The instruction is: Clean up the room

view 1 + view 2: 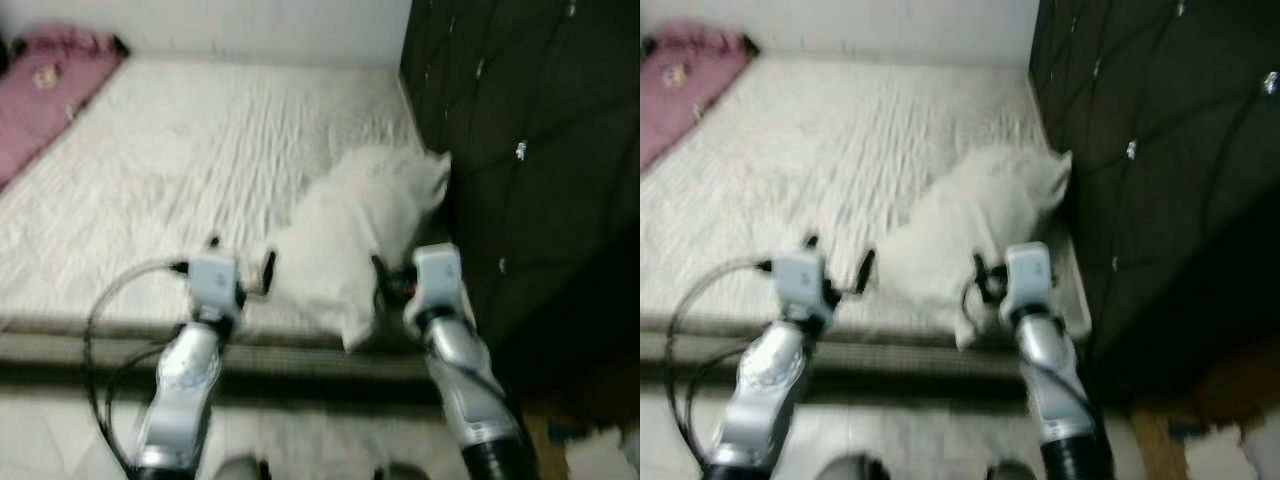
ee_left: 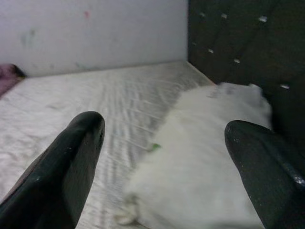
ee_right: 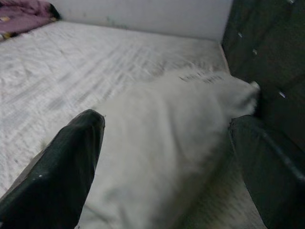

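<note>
A white pillow lies slanted on the white mattress, its far end against the dark headboard. My left gripper hovers open at the pillow's near left side, just over the bed's front edge. In the left wrist view the pillow sits between and beyond the spread fingers. My right gripper is open at the pillow's near right corner. In the right wrist view the pillow lies between its two fingers. The head views are blurred.
A pink blanket is bunched at the bed's far left corner by the wall. The tufted headboard runs along the right side. A dark bed edge crosses in front of me. Pale clutter lies on the floor at lower right.
</note>
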Controlling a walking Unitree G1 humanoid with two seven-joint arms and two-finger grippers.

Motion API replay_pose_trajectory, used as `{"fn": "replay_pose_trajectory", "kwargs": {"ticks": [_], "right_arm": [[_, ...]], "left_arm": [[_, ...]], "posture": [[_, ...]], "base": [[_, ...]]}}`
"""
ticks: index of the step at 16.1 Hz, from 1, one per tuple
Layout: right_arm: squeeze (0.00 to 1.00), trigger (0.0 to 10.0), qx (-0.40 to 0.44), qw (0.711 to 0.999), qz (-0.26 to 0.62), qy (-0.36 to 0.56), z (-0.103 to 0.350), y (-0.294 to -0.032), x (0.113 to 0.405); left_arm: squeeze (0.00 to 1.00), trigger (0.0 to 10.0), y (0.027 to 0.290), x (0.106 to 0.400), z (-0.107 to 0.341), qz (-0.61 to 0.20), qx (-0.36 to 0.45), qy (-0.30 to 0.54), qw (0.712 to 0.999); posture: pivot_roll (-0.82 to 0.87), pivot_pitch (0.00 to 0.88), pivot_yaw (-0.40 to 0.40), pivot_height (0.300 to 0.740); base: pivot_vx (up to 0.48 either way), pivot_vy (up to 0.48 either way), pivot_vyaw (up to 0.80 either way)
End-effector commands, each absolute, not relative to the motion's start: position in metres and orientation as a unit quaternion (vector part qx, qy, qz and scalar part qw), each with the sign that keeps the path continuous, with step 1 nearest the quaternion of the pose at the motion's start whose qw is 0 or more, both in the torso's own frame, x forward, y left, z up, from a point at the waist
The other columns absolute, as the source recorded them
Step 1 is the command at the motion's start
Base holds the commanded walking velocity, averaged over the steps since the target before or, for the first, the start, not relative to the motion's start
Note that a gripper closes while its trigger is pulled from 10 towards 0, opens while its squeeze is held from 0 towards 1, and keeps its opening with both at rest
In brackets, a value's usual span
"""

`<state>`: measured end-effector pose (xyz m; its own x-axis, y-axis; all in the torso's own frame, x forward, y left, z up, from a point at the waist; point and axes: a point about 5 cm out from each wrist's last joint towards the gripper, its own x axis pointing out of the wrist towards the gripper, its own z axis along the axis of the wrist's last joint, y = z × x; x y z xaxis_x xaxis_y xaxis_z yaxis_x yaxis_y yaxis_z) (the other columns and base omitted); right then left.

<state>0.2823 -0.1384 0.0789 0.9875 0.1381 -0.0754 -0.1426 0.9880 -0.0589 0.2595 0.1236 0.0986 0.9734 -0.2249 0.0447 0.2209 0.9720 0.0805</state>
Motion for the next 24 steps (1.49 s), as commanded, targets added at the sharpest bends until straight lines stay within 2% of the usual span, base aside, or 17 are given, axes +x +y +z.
{"fn": "replay_pose_trajectory", "kwargs": {"ticks": [1,8,20,24], "right_arm": [[0.0,10.0,-0.03,0.997,0.067,0.035,0.0801,-0.1385,0.2836],[0.0,10.0,-0.033,0.996,0.07,0.035,0.0799,-0.1382,0.2834],[0.0,10.0,-0.037,0.996,0.075,0.036,0.0789,-0.1371,0.2837],[0.0,10.0,-0.034,0.996,0.074,0.037,0.0786,-0.1372,0.2837]], "left_arm": [[0.0,10.0,0.1247,0.2598,0.1015,-0.117,0.042,-0.034,0.992],[0.0,10.0,0.1245,0.2592,0.1014,-0.121,0.04,-0.034,0.991],[0.0,10.0,0.1243,0.2592,0.0989,-0.123,0.038,-0.027,0.991],[0.0,10.0,0.127,0.26,0.0966,-0.109,0.043,-0.017,0.993]], "posture": [[0.03,0.04,0.013,0.74],[0.04,0.042,0.011,0.74],[0.04,0.036,0.009,0.74],[0.04,0.036,0.01,0.74]], "base": [[0.0,0.0,0.0],[0.249,0.0,0.0],[0.358,0.0,0.0],[0.0,0.0,0.0]]}}
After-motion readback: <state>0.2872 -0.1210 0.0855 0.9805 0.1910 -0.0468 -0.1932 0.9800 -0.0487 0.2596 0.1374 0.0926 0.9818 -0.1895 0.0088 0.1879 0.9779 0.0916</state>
